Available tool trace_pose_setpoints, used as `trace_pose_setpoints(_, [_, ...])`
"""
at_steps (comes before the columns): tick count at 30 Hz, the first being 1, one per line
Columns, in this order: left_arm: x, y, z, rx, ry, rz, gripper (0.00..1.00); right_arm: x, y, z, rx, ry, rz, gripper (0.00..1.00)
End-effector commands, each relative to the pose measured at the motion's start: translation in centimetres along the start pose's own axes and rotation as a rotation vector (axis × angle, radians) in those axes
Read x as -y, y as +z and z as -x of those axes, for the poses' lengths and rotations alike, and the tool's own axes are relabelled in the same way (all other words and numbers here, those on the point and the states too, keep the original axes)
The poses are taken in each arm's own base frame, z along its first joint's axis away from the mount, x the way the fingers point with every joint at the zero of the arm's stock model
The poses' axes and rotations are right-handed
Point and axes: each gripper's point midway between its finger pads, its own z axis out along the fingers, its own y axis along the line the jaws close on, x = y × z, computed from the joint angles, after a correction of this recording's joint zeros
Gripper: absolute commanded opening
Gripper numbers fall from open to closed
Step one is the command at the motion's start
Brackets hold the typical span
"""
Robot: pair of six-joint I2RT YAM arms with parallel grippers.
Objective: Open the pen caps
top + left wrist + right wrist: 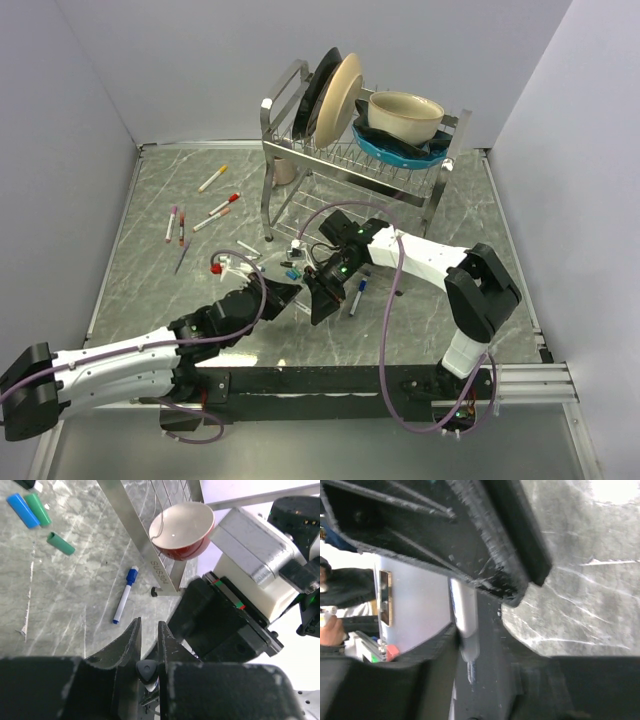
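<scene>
My left gripper [294,294] [149,626] is shut on a white pen, whose dark triangular end [147,669] shows between the jaws. The two grippers meet nose to nose at the table's middle. In the right wrist view the pen's white barrel [465,615] ends in a bare thin tip with no cap on it. It lies against one finger of my right gripper [323,300] [485,642], which stands open with a gap on the other side. Loose pen caps lie on the table: blue [22,510], green [38,508] and another green [61,543].
A blue-capped pen [125,596] [358,293] lies right of the grippers. Several capped pens lie at the left, among them yellow [212,179] and red [224,204]. A steel dish rack [300,150] with plates and bowls stands behind, a red bowl [181,532] beneath it.
</scene>
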Motion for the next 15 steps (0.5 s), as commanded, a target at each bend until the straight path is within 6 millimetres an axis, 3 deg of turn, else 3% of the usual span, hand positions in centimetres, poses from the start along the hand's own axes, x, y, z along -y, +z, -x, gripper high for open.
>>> trace_pose_setpoints(1, [1.3,-0.4,1.2,0.053,-0.07,-0.043,0.01,-0.5,0.5,-0.2,-0.013,-0.017,0.04,0.25])
trace_pose_setpoints(2, [1.2,-0.4,1.3,0.058,-0.075,-0.038,0.01,-0.9,0.5,-0.2,-0.017,-0.015,0.055,0.02])
trace_pose_setpoints(3, [1.0,-0.5,1.4,0.063,-0.078,-0.031,0.01,-0.9,0.5,-0.2,-0.019,-0.021,0.058,0.0])
trace_pose_setpoints(5, [0.2,-0.6,2.6,0.119,-0.085,0.01,0.01,-1.2,0.6,-0.4,-0.024,-0.032,0.062,0.0])
trace_pose_setpoints(8, [-1.0,-1.2,7.0,0.254,-0.037,0.123,0.01,-1.1,0.8,-0.8,-0.035,-0.025,0.062,0.0])
trace_pose_setpoints(9, [-1.5,-1.2,10.4,0.342,-0.053,0.152,0.01,-1.1,0.8,-0.9,-0.039,-0.026,0.061,0.0])
trace_pose_setpoints(11, [-1.6,-1.7,12.8,0.359,-0.032,0.162,0.01,-1.0,0.8,-1.1,-0.044,-0.021,0.059,0.0])
trace_pose_setpoints(12, [-2.8,-2.0,15.6,0.436,-0.048,0.203,0.01,-1.1,0.8,-1.1,-0.044,-0.024,0.062,0.0])
trace_pose_setpoints(15, [-4.5,-2.3,17.9,0.457,-0.04,0.236,0.01,-1.1,0.7,-1.2,-0.046,-0.028,0.058,0.0])
